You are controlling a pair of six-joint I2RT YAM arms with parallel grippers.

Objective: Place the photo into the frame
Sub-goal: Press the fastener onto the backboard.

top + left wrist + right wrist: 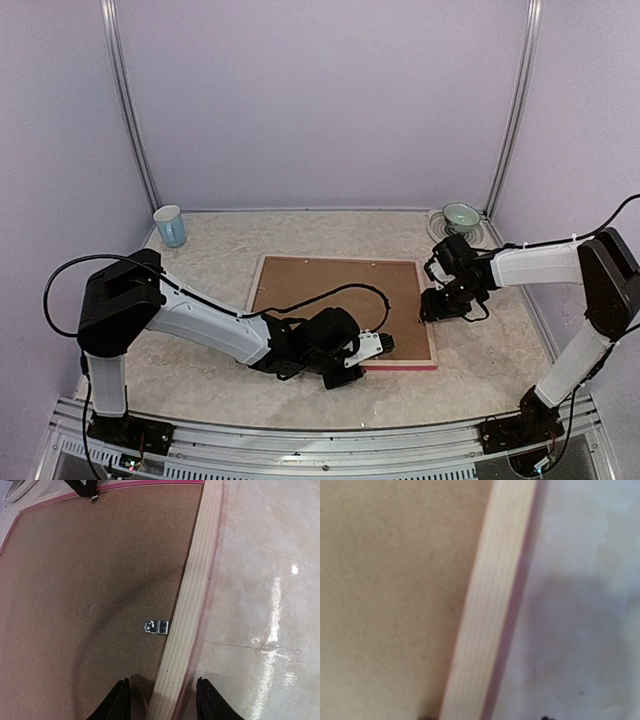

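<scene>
Left wrist view shows your left gripper (165, 700) spread, its 2 fingertips astride the frame's (192, 580) pale wood near rail, just short of a metal tab (156, 627). Your right gripper (441, 302) sits at the right-hand rail; you cannot tell whether it pinches.

The frame lies face down mid-table with the backing board (90, 590) seated inside. The photo is hidden, probably underneath, so loading looks done, with securing and turning over left.

You have table (480, 350) on every side. A blue cup (170, 226) and a bowl (460, 215) stand well apart at the back.

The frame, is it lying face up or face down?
Face down: the frame shows its pale wood back, brown backing board and metal clip facing up.
</scene>
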